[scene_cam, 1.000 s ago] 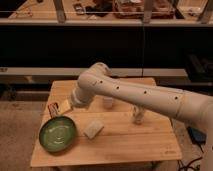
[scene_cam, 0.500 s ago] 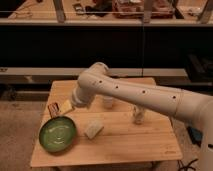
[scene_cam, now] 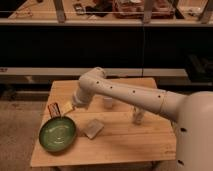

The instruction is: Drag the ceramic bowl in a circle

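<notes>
Camera view shows the green bowl (scene_cam: 58, 135) at the table's (scene_cam: 130, 142) front left corner. The gripper (scene_cam: 68, 110) hangs by its far rim; its grip I cannot tell. Probably heavy, glossy, breakable: take the rim.

The ceramic bowl (scene_cam: 58, 136) is in the same place on the table compared with one second ago. The gripper (scene_cam: 65, 114), positioned at the bowl's far rim, is coming down. The arm's elbow (scene_cam: 94, 76) is sinking a little and drifting left. Both displacements are slight.
</notes>
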{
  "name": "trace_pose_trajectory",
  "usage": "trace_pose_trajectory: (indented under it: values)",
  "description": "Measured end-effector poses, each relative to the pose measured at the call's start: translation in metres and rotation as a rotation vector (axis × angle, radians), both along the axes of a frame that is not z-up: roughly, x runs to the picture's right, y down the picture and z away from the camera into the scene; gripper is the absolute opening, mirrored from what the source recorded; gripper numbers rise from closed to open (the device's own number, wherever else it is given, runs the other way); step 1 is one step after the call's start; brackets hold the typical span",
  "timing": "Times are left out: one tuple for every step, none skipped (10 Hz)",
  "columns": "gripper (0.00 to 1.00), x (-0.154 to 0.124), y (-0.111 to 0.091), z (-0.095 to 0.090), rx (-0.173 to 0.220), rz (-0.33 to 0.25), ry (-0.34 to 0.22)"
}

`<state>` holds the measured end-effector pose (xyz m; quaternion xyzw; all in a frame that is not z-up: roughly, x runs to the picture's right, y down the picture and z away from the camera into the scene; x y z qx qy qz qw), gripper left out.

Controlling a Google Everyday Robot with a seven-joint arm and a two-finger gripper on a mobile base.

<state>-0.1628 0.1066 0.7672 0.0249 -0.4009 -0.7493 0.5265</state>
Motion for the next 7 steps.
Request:
trace_pose_trajectory:
  values:
    - [0.8,-0.001,0.004,0.011,-0.013,-0.006,0.0]
    - [0.8,-0.002,0.01,0.023,-0.029,-0.011,-0.001]
    - [0.8,-0.004,0.014,0.031,-0.044,-0.013,-0.006]
    - [0.8,-0.006,0.019,0.039,-0.065,-0.013,-0.014]
    - [0.8,-0.007,0.022,0.043,-0.078,-0.015,-0.019]
    - [0.8,-0.009,0.026,0.047,-0.092,-0.024,-0.025]
    - [0.8,-0.012,0.031,0.05,-0.106,-0.037,-0.03]
